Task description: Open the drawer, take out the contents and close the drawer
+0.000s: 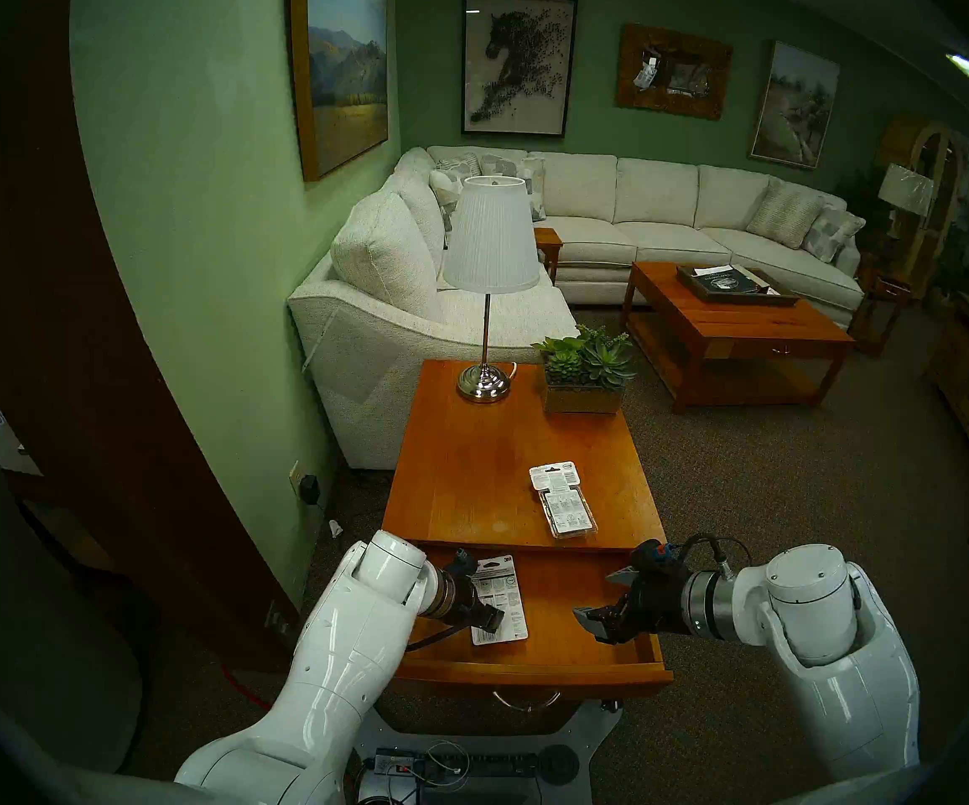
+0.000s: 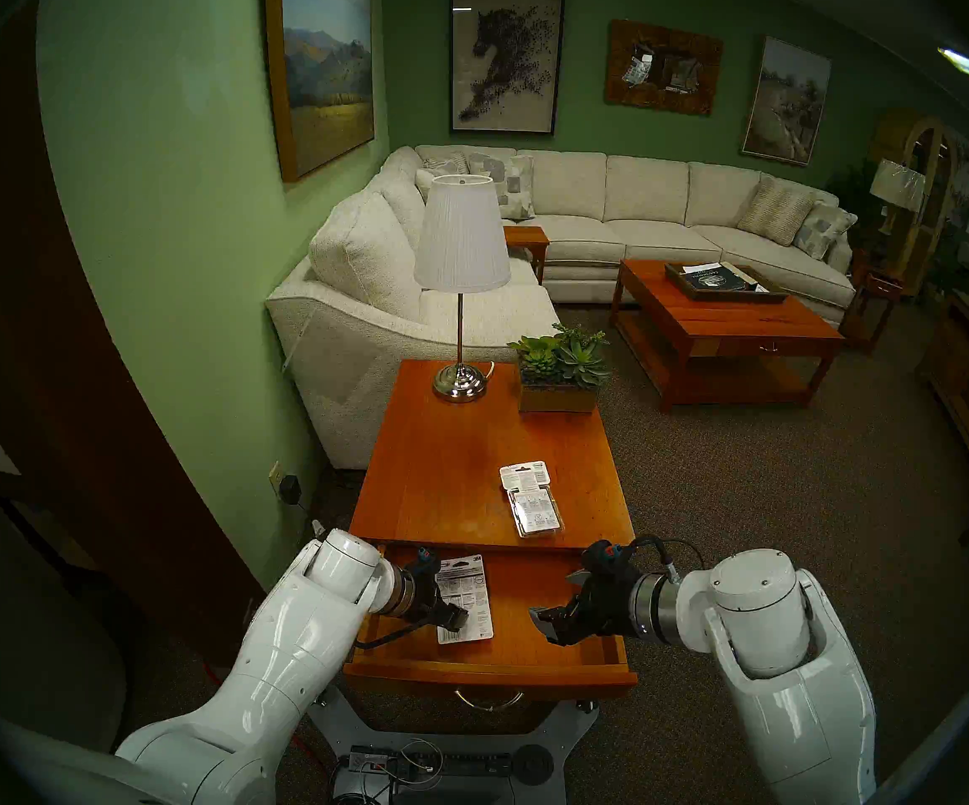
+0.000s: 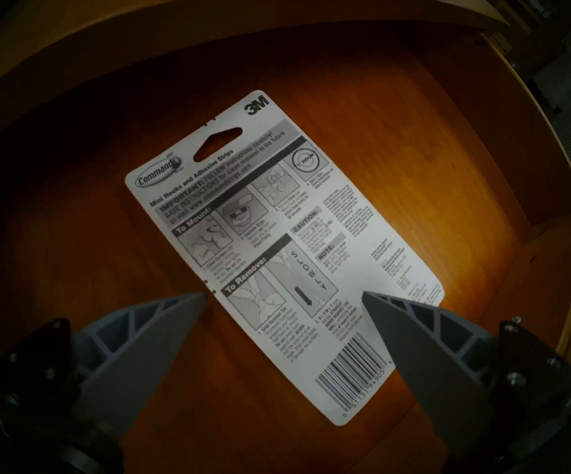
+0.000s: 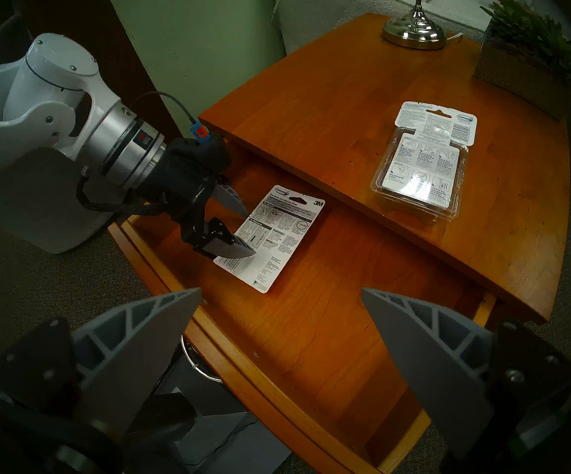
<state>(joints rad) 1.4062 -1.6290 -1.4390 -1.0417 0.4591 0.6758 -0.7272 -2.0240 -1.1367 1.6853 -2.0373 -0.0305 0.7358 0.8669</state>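
Robot arms fill the head view's near edge. Left gripper: jaws spread, angled down into the open drawer, over the near end of the card; contact not clear from here. Right gripper: jaws spread, empty, poised above the drawer's right half, probably parked clear of the left arm's work. Handle: silver bail at the drawer's front centre. Blister pack: on the desk, right of centre, just beyond the drawer, so apparently already taken out. Lamp and plant: far end of the desk, well apart from the work.

Second head view: same layout; card on the drawer's left half, blister pack on the desk top.

Left wrist view: fingertips wide apart at the bottom corners, straddling the card, which lies flat, printed side up, barcode end nearest. A flat card offers no raised edge, so the wide stance probably prepares a pinch across its width.

Right wrist view: own fingers spread, nothing between them. Left gripper: tips at the card's near-left edge. Blister pack rests on the desk, clear of both grippers. Card removal and drawer closing remain.
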